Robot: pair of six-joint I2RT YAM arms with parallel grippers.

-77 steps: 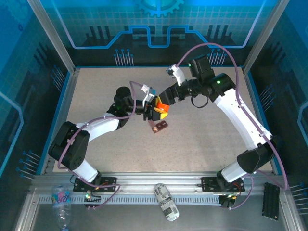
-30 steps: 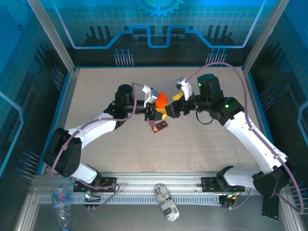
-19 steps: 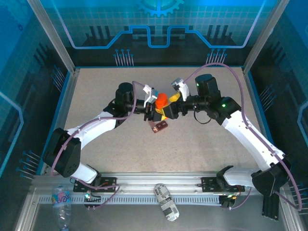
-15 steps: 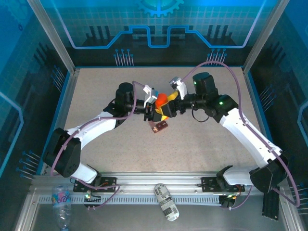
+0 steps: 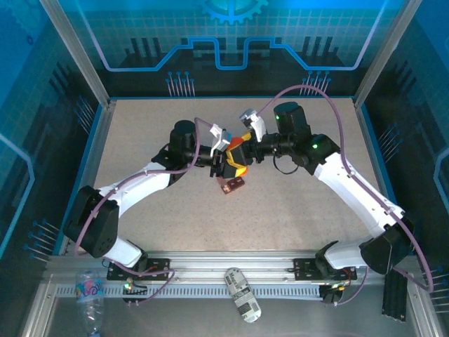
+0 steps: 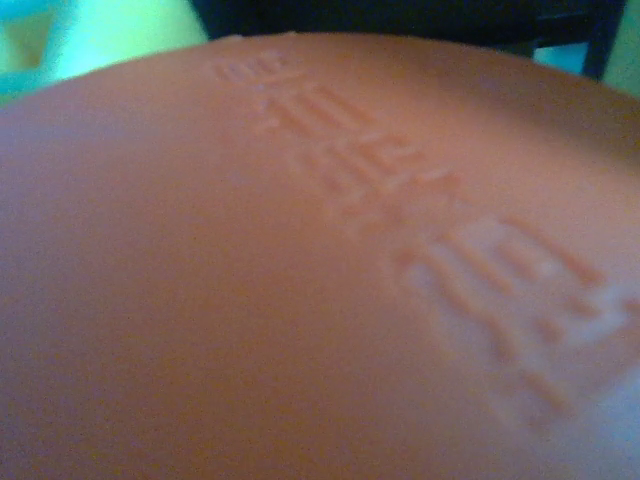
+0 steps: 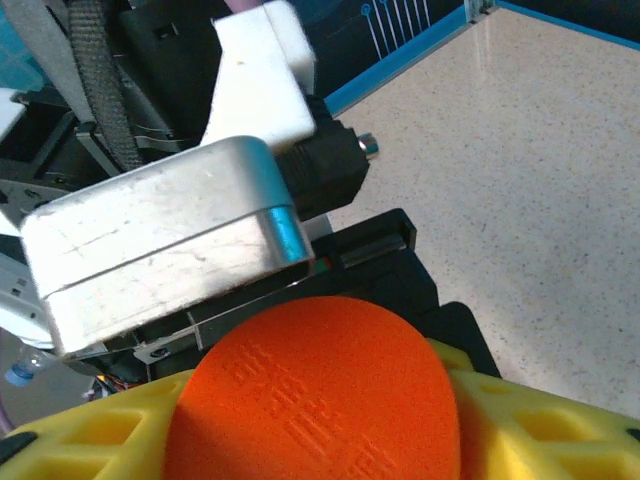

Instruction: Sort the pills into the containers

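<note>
Tray (image 5: pixel 232 185) on table (image 5: pixel 302 203), just near-side of orange bottle (image 5: pixel 236 152). Left gripper (image 5: pixel 227 164) clamps the bottle from left. Right gripper (image 5: pixel 245 142) pinches its cap (image 7: pixel 318 395) from right. Both arms bow inward.

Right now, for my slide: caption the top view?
Left pincer and right pincer meet at orange bottle near red-brown tray.

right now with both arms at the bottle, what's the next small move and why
Probably twist the right end effector to unscrew the orange cap: its yellow fingers flank the cap, the left end effector holds the orange bottle, and the compartment tray lies nearby.
</note>
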